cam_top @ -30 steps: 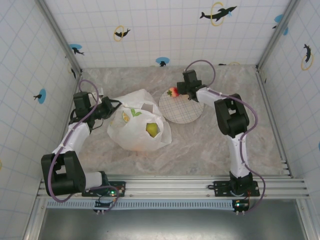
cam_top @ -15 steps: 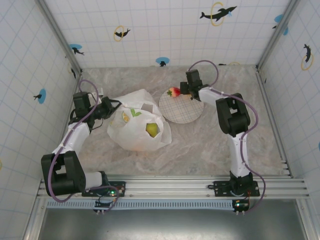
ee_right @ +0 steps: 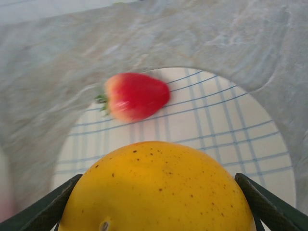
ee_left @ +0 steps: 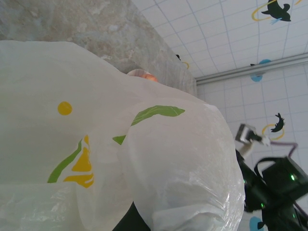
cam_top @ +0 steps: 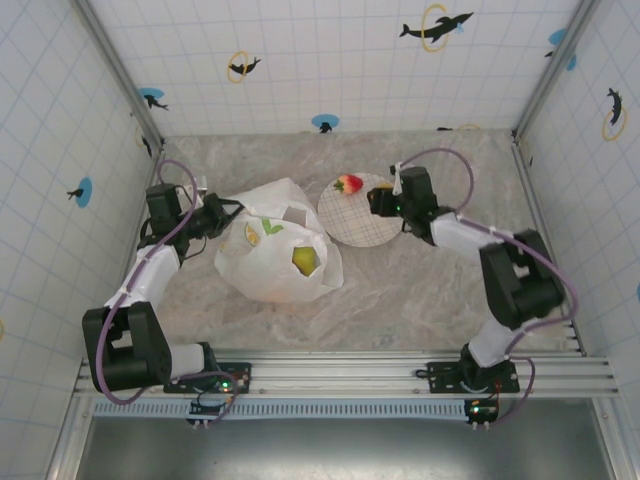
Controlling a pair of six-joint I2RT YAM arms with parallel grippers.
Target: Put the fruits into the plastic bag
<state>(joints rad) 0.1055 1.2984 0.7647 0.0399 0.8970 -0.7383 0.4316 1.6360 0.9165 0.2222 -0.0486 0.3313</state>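
My right gripper [cam_top: 383, 199] hovers over the right side of the checked plate [cam_top: 352, 228], shut on a yellow speckled pear [ee_right: 156, 192] that sits between both fingers [ee_right: 55, 204]. A red strawberry [cam_top: 348, 184] lies at the plate's far edge, and it lies ahead of the pear [ee_right: 137, 95] in the right wrist view. The plastic bag [cam_top: 275, 250] sits left of the plate with its mouth open, and a yellow-green fruit [cam_top: 305, 259] shows inside. My left gripper [cam_top: 213, 216] is at the bag's left edge, shut on the bag film [ee_left: 159, 159], which drapes over its fingers.
Tiled walls enclose the marble table [cam_top: 420, 280] on three sides. The arm bases and a metal rail [cam_top: 340, 372] run along the near edge. Bare tabletop lies in front of the bag and plate.
My right gripper has swung from beside the strawberry at the plate's back edge to the plate's right side, with the pear in its jaws. Left arm, bag and strawberry have stayed put.
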